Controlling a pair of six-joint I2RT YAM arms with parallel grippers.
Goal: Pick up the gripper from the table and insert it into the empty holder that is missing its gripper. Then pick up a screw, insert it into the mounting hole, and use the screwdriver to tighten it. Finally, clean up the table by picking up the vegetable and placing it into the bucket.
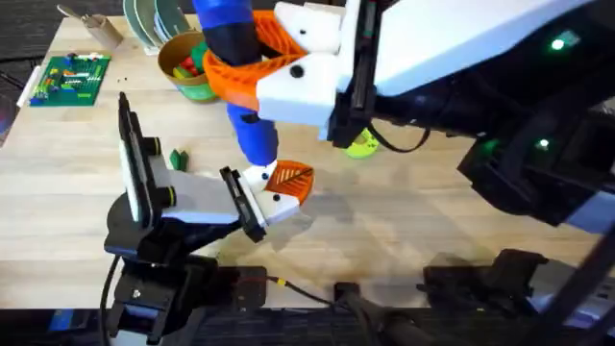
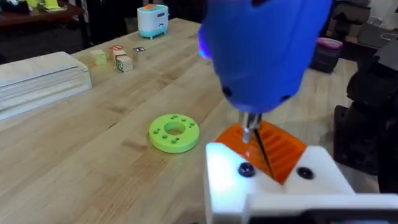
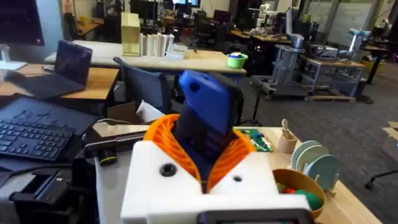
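Hidden / cut off:
- Screwdriver (image 1: 235, 58): 1, blue, upright. Upper body blurred under the overhead cam; its tip is lost behind its own body there. Left wrist view shows the slim metal tip (image 2: 247, 134) down at the holder's face, by a dark screw head (image 2: 246, 169); whether tip sits in the screw, can't tell.
- Right gripper (image 3: 205, 165): white fingers w/ orange ribbed pads clamped round the screwdriver body. Large and blurred in overhead.
- Left gripper (image 1: 252, 207): fingers in view under the screwdriver tip; closed together.
- Holder (image 1: 274, 197): 1, white, at the left gripper's end, mid-table near the front. Orange gripper piece (image 1: 291, 179) seated in it, ribbed face up; lower part hidden by white plastic.
- Bucket (image 1: 187, 62): 1, far left-centre of table, partly behind the screwdriver and right gripper; red, yellow, green items inside, not identifiable.
- Green disc (image 2: 174, 132): 1, round w/ holes; in overhead mostly covered by the right arm.

Edges / room:
- Vegetable (image 1: 177, 159): 1, small dark green, on the table left of the holder, beside the left arm, well apart from the bucket.
- Table (image 1: 404, 207): bare wood right of the holder, under the right arm; left wrist view shows small blocks and a toaster past the disc, toward the far edge.
- Green board (image 1: 69, 77): 1, far left corner, near the table edge.
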